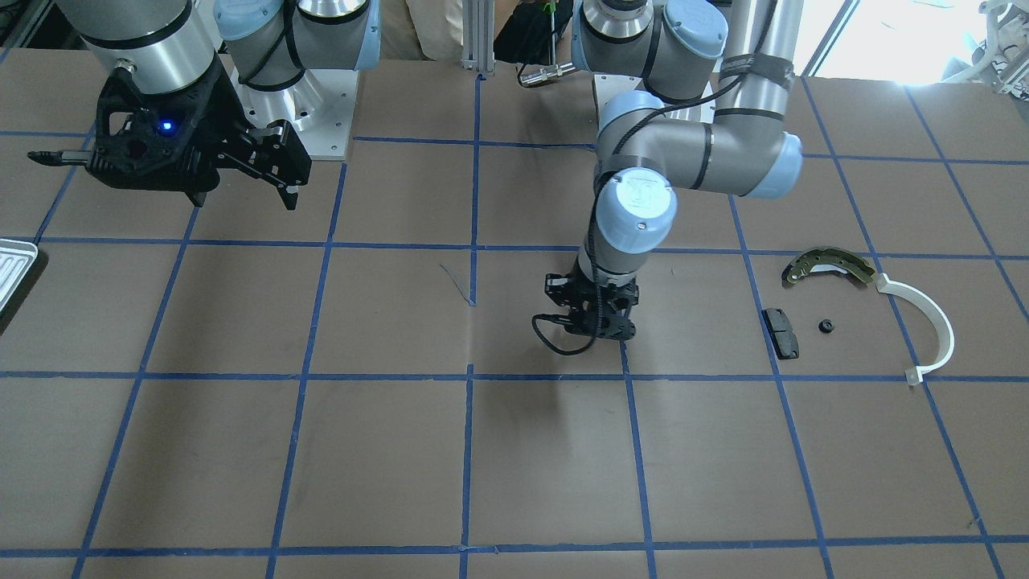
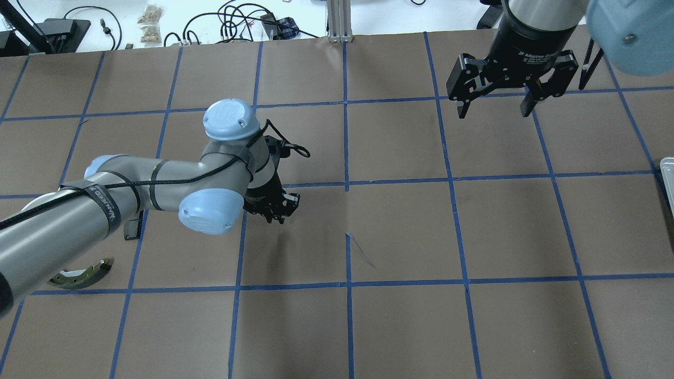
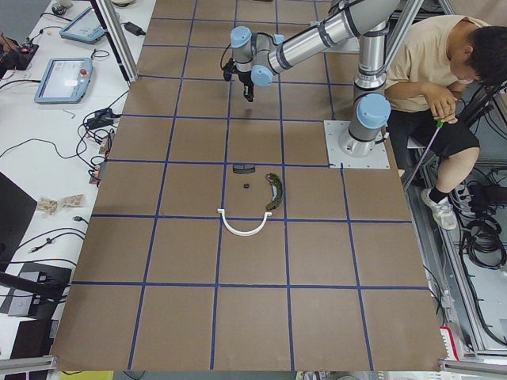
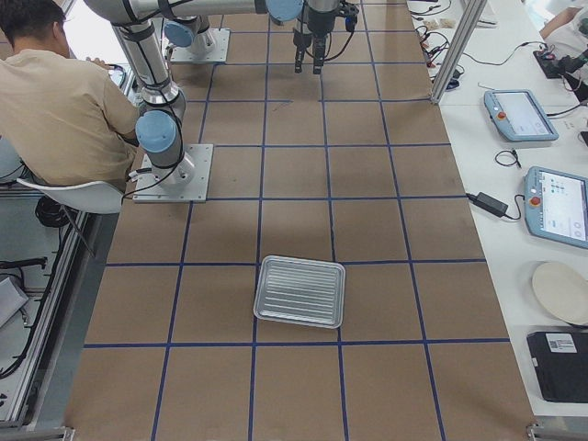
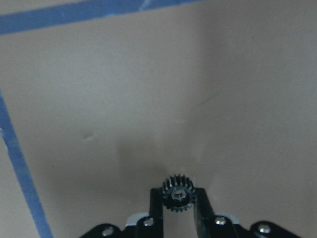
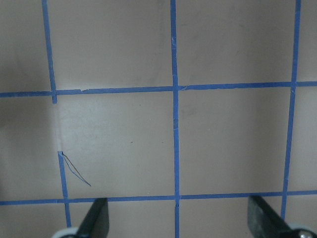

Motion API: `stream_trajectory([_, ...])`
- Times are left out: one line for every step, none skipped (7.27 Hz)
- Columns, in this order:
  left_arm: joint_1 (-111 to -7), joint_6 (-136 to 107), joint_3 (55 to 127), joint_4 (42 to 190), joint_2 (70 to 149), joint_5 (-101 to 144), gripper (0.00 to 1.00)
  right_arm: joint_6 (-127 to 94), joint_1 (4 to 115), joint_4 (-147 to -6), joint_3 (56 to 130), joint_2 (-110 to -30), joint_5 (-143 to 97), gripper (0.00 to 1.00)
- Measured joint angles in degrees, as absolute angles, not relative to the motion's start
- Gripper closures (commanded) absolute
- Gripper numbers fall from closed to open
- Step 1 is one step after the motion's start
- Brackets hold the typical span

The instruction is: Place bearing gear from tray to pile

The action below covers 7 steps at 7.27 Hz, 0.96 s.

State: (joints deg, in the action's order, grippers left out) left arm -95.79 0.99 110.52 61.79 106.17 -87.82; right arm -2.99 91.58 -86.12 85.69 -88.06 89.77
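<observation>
My left gripper [image 1: 599, 328] is shut on a small black toothed bearing gear [image 5: 177, 194] and holds it just above the brown table, near its middle; it also shows in the overhead view [image 2: 275, 208]. The pile lies further to my left: an olive brake shoe [image 1: 828, 265], a white plastic arc [image 1: 928, 322], a dark grey pad [image 1: 780, 332] and a small black round part [image 1: 825, 326]. The pale ribbed tray [image 4: 299, 291] sits at my far right, with nothing on it; only its corner [image 1: 12, 269] shows in the front view. My right gripper [image 2: 492, 108] hangs open and empty, high above the table.
Blue tape lines divide the brown table into squares. A seated person [image 4: 55, 101] is beside the robot bases. Tablets and cables lie on the white benches [image 4: 524, 115] past the table's far edge.
</observation>
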Motion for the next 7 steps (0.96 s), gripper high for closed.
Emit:
stream_trajectory([-90.12,6.97,106.53,67.26,105.98,-88.68,1.0,-2.99,91.58,-86.1,85.69,-88.07,89.73,0.0])
stream_trajectory([-83.98,13.76,104.11,70.33,106.09,-91.05,1.0,-2.99,91.58,-86.11,85.69,-88.07,89.7,0.0])
stream_trajectory([-77.64,20.16,103.08,71.33,106.6,-93.99,1.0,-2.99,91.58,-86.15,85.69,-88.07,89.71,0.0])
stream_trajectory([-71.89,25.62,102.75,71.39,107.25,-95.67,1.0,-2.99,91.56,-86.23,85.69,-88.05,89.73,0.0])
stream_trajectory([-67.06,31.23,102.61,71.16,107.83,-96.33,1.0,-2.99,91.56,-86.33,85.69,-88.04,89.73,0.0])
stream_trajectory([-63.9,35.77,102.6,70.19,108.55,-96.6,1.0,-2.99,91.56,-86.37,85.69,-88.04,89.74,0.0])
stream_trajectory([-61.47,38.84,102.72,68.77,109.51,-96.78,1.0,-3.01,91.56,-86.39,85.69,-88.05,89.75,0.0])
